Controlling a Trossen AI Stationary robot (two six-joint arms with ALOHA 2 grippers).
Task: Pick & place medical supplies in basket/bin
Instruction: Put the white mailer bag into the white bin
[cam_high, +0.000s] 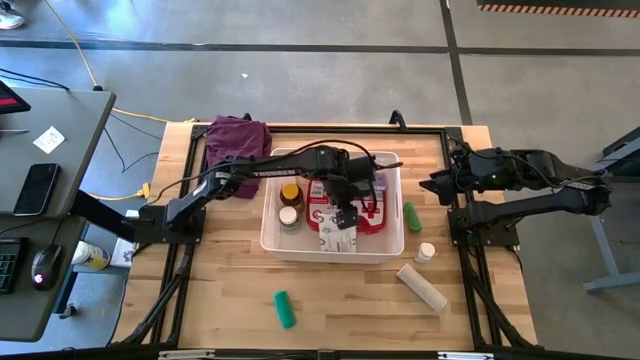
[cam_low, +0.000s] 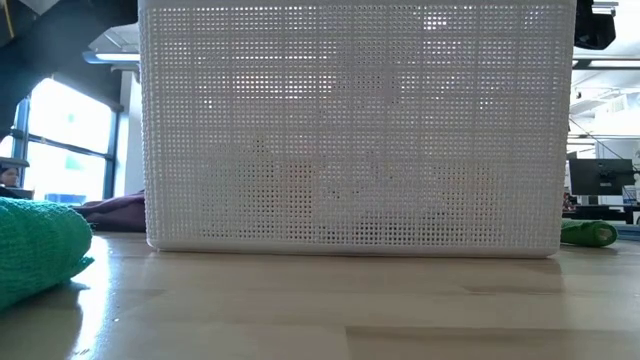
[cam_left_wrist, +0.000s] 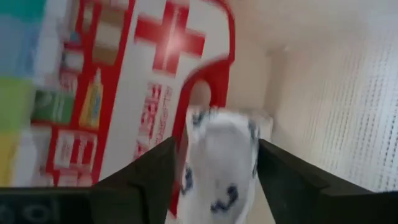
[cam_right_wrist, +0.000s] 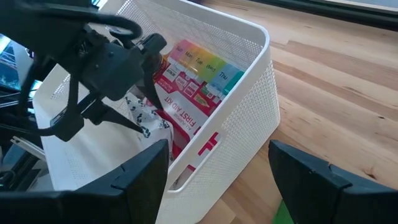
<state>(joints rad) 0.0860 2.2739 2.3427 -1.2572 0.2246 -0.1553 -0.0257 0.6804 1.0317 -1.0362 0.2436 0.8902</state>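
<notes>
The white basket (cam_high: 275, 245) stands mid-table; it fills the low view (cam_low: 350, 130). Inside it lie a red first-aid pouch (cam_left_wrist: 174, 43), a rainbow pill organizer (cam_right_wrist: 202, 62), an amber bottle (cam_high: 291, 193) and a small white-capped bottle (cam_high: 288, 217). My left gripper (cam_left_wrist: 214, 180) reaches down into the basket, its fingers apart on either side of a white printed packet (cam_left_wrist: 221, 162). My right gripper (cam_right_wrist: 217, 180) waits open above the table's right side, beside the basket. My left gripper's fingers (cam_left_wrist: 152, 177) stand on either side of the packet's upper end (cam_left_wrist: 217, 130), coming from above and slanting down. A narrow gap shows at one finger; whether the other touches the packet I cannot tell. The packet stands in the basket against the red pouch.
On the table right of the basket lie a green tube (cam_high: 412, 217), a white-capped bottle (cam_high: 426, 252) and a beige roll (cam_high: 422, 287). A green roll (cam_high: 285, 308) lies near the front edge. A purple cloth (cam_high: 237, 138) sits at the far left corner.
</notes>
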